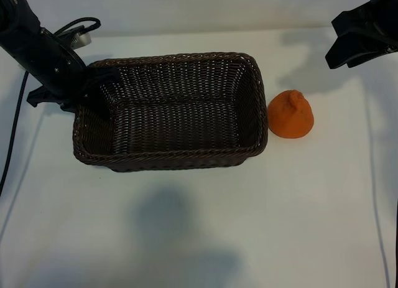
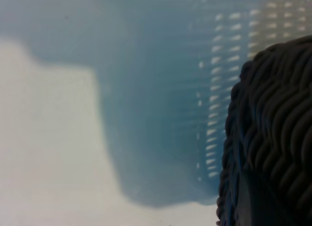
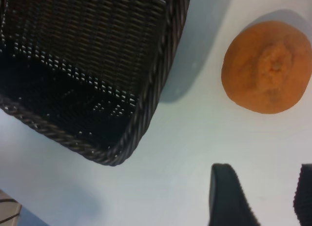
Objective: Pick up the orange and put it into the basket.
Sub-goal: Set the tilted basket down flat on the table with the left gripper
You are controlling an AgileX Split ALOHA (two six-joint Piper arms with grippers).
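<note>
The orange [image 1: 290, 115] lies on the white table just right of the basket [image 1: 252, 145], knob end up. The dark brown wicker basket has nothing in it. My left gripper [image 1: 93, 94] sits on the basket's left rim, its dark fingers closed over the wall; the left wrist view shows that braided wall [image 2: 273, 138] up close beside shadowed table. My right gripper [image 1: 346, 48] hangs at the far right, behind the orange and clear of it. In the right wrist view its fingers [image 3: 228, 196] stand apart with only bare table between them, and the orange [image 3: 267, 65] lies farther out beside the basket corner [image 3: 161, 89].
A black cable [image 1: 15, 126] runs down the table's left side. A round grey fitting [image 1: 78, 34] sits behind the left arm. White tabletop [image 1: 199, 226] stretches in front of the basket and around the orange.
</note>
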